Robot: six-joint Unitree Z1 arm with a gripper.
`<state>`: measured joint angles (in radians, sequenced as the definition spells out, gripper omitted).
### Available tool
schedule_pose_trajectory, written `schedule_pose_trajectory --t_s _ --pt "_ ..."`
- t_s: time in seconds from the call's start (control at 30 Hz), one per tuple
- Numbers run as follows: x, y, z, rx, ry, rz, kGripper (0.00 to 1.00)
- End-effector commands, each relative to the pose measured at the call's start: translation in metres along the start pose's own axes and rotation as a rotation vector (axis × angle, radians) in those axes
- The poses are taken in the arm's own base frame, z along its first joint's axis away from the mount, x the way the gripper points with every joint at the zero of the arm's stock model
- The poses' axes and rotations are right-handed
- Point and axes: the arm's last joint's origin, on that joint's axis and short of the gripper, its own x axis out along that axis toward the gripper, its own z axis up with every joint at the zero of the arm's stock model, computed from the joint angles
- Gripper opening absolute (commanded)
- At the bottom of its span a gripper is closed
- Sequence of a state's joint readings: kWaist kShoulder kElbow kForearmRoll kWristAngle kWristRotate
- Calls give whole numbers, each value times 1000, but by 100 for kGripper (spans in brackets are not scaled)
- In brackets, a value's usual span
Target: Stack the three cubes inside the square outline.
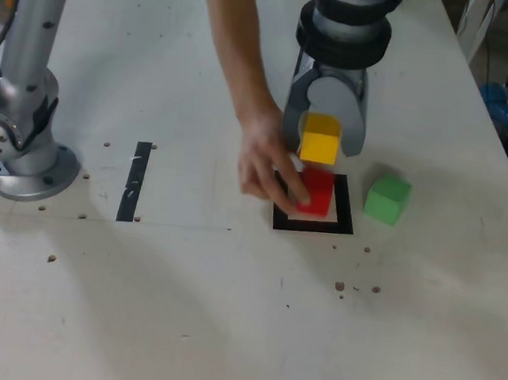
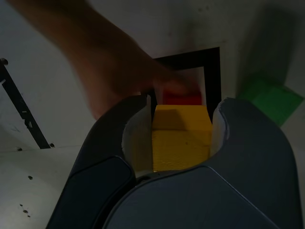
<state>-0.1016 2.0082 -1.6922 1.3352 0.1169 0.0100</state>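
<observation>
Gripping the yellow cube (image 1: 321, 141), my gripper (image 2: 188, 99) had it up above the red cube (image 1: 317, 192), one curved finger on each side. The red cube sat inside the black square (image 1: 340, 228) on the table (image 1: 181, 308), and a person's hand (image 1: 270, 163) was at it, blurred, with the fingertips against or just beside its side. The green cube (image 1: 387, 199) lay outside the square, toward the exterior view's right, turned at an angle.

I judged all three cubes to be light and fairly stiff, perhaps wood or firm foam; I could not tell which. Nothing about them looked fragile, but their plain, flat faces might have slid or twisted in fingers that curved inward. For the yellow one, the hold across two opposite side faces seemed right to me, leaving the underside free to meet the red top squarely. A light block on another light block could have been nudged off easily, so a slow, straight release seemed wise, with the hand well clear first. The green cube would have wanted the same grasp, after I had lined the fingers up with its turned faces.
</observation>
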Motion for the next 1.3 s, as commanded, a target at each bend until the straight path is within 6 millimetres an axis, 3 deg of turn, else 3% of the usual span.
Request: schedule_pose_trajectory --t_s 0.0,0.57,0.87,1.13,1.27 --pt "7 -1 3 -2 12 -4 15" --pt "27 2 6 -2 42 -12 15" --pt "31 15 -12 -37 64 -11 15" --pt "71 52 -43 -122 84 -51 15" --pt "84 62 -50 -136 76 -70 15"
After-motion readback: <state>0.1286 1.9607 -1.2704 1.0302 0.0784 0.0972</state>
